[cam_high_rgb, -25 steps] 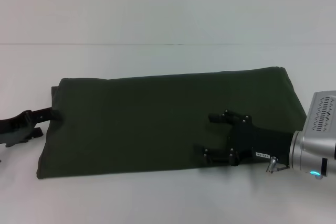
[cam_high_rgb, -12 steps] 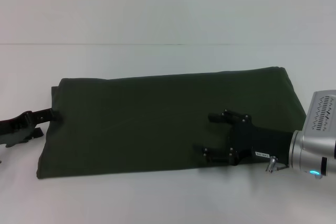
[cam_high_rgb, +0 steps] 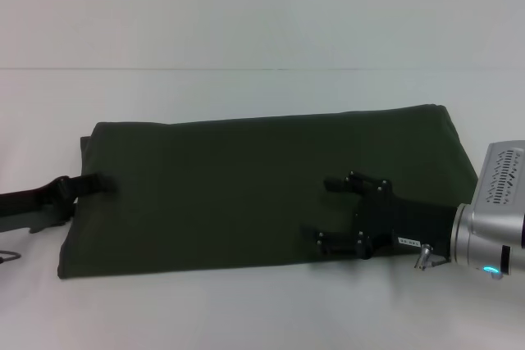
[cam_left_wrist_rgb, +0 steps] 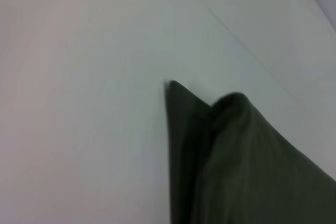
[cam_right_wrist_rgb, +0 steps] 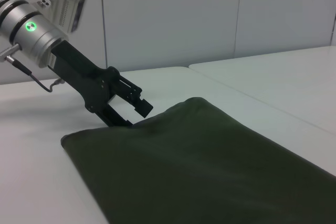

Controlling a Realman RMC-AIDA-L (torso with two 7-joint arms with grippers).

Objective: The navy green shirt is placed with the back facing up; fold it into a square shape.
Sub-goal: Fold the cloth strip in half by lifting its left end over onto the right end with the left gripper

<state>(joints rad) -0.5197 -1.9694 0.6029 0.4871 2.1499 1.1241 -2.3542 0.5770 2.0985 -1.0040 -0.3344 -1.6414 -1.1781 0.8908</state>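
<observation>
Olive navy green shirt (cam_high_rgb: 246, 190) beneath right gripper (cam_high_rgb: 324, 211).

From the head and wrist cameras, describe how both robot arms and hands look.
Right hand: black two-fingered bracket with small screws, on a silver cylindrical wrist with vent slots, a cyan light and a thin grey cable. Left hand: same black fingers, silver wrist, green light.

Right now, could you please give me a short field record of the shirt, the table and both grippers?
shirt: shirt, dark green, folded into a long band lying flat, plain side up
table: white table, shirt lies across it
left gripper: left gripper at the shirt's left end, fingertips over the edge; open in the right wrist view
right gripper: right gripper over the shirt's right half near the front edge, fingers spread
fold state: not yet square
</observation>
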